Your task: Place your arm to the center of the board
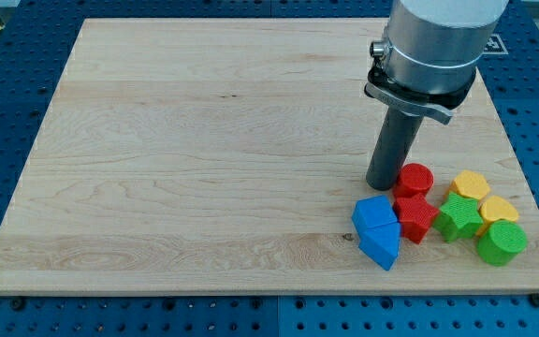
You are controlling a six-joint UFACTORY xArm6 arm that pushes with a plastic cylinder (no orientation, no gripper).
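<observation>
You see my tip [383,184] resting on the wooden surface [204,150] at the view's right, touching the red cylinder [415,178]. Just below sit a red star block [416,219] and two blue blocks [378,230]; green [458,217] and yellow blocks [471,185] cluster rightward.

Wood, plastic and metal surfaces

The pale wooden tabletop [204,140] shows fine grain and a smooth, matt finish. My tip [382,184] ends a dark, dull rod under a brushed, silvery metal cylinder housing [433,37] with a soft sheen. Just beside my tip, the red plastic cylinder block [415,178], red plastic star-like block [416,219], two-piece blue plastic block [378,230], green plastic blocks [480,229] and yellow plastic blocks [483,197] look matt, faintly ridged. Blue perforated metal base [7,122] looks painted.
</observation>
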